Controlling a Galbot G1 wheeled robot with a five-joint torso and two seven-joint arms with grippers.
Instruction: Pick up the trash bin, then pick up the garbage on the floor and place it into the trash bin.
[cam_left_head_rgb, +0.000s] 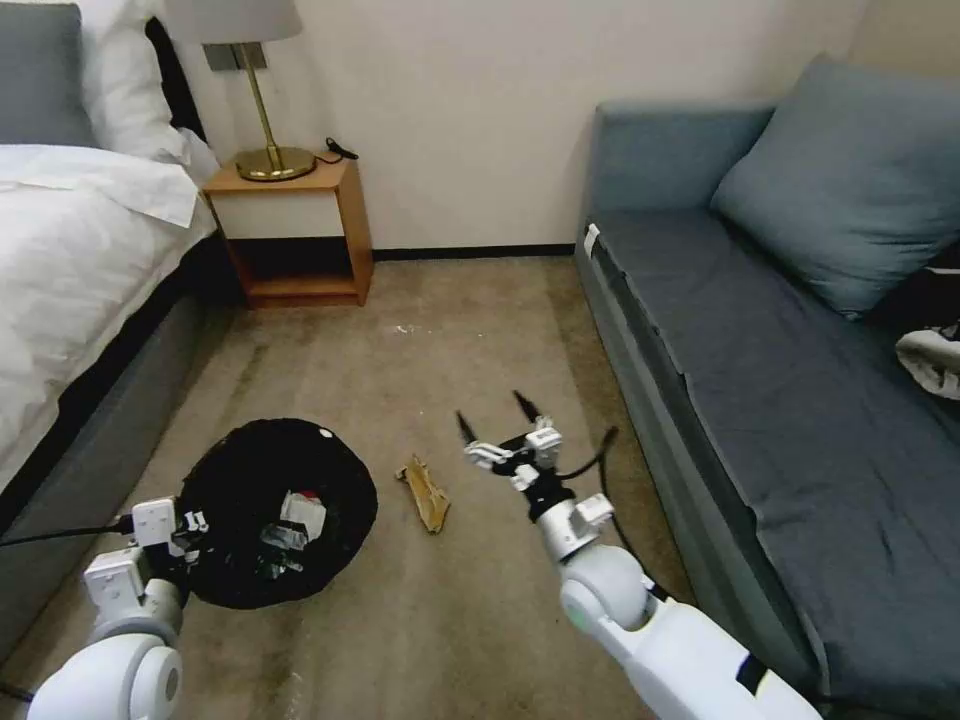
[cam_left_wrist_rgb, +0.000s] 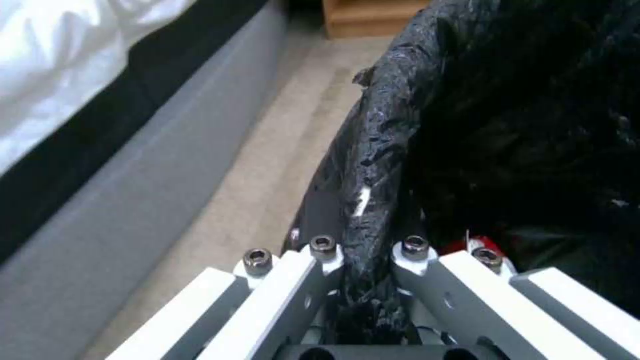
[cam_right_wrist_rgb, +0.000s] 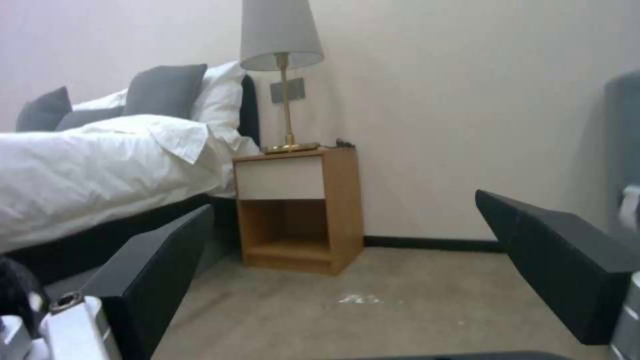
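Note:
The trash bin (cam_left_head_rgb: 275, 510), lined with a crinkly black bag, is at the lower left of the head view with several wrappers inside it. My left gripper (cam_left_head_rgb: 185, 535) is shut on its near rim; the left wrist view shows the bag-covered rim (cam_left_wrist_rgb: 373, 200) pinched between the fingers. A brown wrapper (cam_left_head_rgb: 425, 492), a piece of the garbage, lies on the carpet just right of the bin. My right gripper (cam_left_head_rgb: 495, 415) hovers open right of and beyond the wrapper, nothing between its black fingers (cam_right_wrist_rgb: 560, 255).
A bed (cam_left_head_rgb: 70, 260) runs along the left and a grey sofa (cam_left_head_rgb: 780, 380) along the right. A wooden nightstand (cam_left_head_rgb: 295, 235) with a lamp stands at the far wall. Small white specks (cam_left_head_rgb: 405, 328) lie on the carpet farther ahead.

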